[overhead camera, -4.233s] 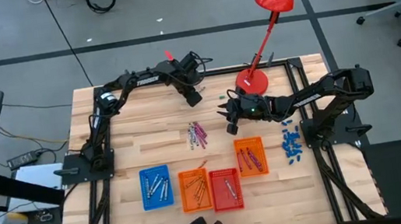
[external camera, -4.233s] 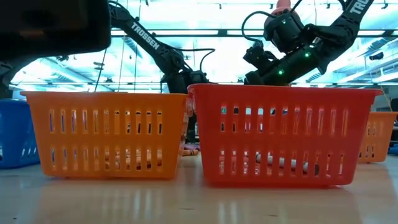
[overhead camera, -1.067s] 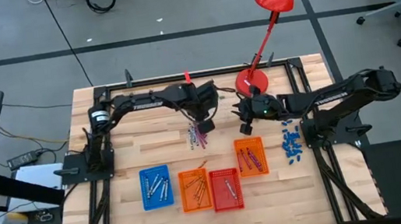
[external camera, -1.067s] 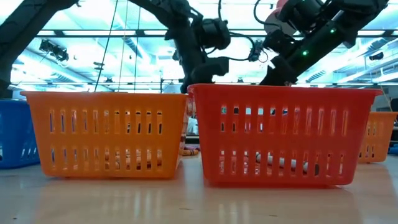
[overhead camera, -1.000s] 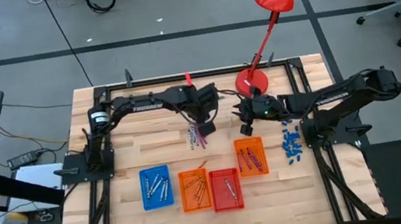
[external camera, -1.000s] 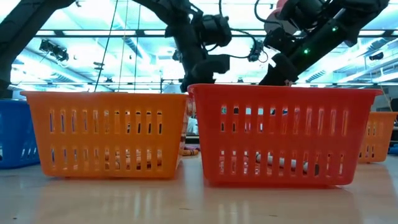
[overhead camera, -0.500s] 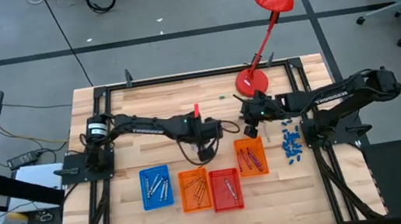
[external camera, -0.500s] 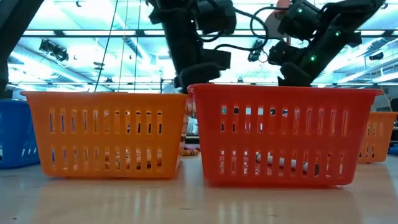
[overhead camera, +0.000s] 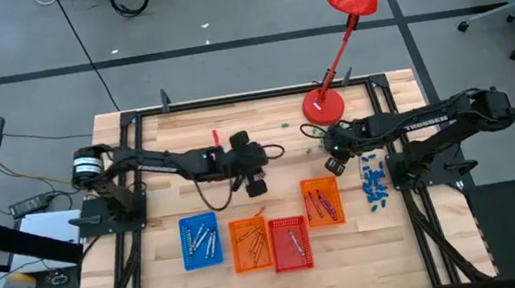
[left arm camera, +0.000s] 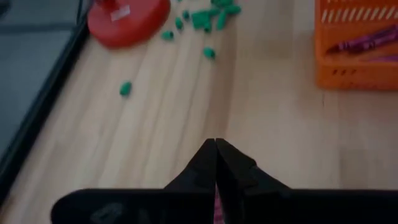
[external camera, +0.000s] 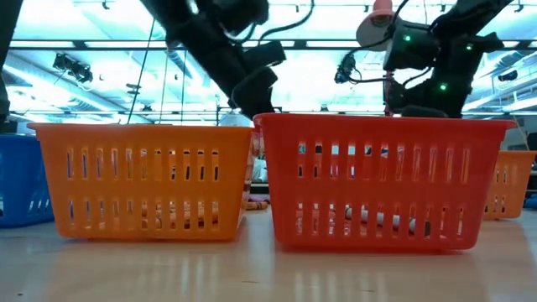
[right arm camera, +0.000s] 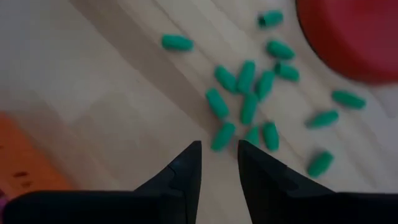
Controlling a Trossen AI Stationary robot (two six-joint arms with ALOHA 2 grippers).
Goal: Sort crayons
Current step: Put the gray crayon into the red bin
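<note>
— Two risks, as I judge it. The left gripper (left arm camera: 216, 142) has its fingers clenched tight, and only a thin sliver of magenta shows low between them. I take that for the magenta crayon (left arm camera: 216, 210) on the table. A hold that far back and that slight could let the stick twist or slip out on the way to a tray.

— And the second?

— A drop into the wrong colour. The purple crayons (left arm camera: 364, 42) lie in the right orange tray (left arm camera: 354, 73), to the right and nearer than the gripper. The red tray (overhead camera: 290, 243) and the other orange tray (overhead camera: 249, 244) sit close beside it in the same near row.

— Where is the crayon relative to the fingers?

— Below them, not between them, on the bare wood at the middle of the table (overhead camera: 193, 188). How much of it is hidden, I cannot tell.

— The other arm?

— The right gripper (right arm camera: 219, 144) hangs right of centre, just near of the lamp base (overhead camera: 323, 104). Its fingers are parted with nothing between them, above the teal bits (right arm camera: 249, 93).
</note>
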